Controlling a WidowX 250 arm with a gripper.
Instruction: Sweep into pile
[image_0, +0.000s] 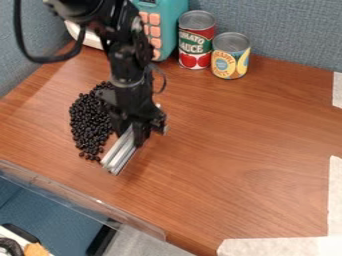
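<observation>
Black two-finger gripper at left of center, pointing down, clamped around long silver-grey ridged bar, bar slanting low over brown wood-grain table. Small round black beads massed on table just beside bar and gripper, on picture's left; a few loose near bar's lower end. Behind, near blue-grey fabric wall: teal object with orange buttons, red-labelled metal can, shorter yellow-and-blue-labelled can next to it.
</observation>
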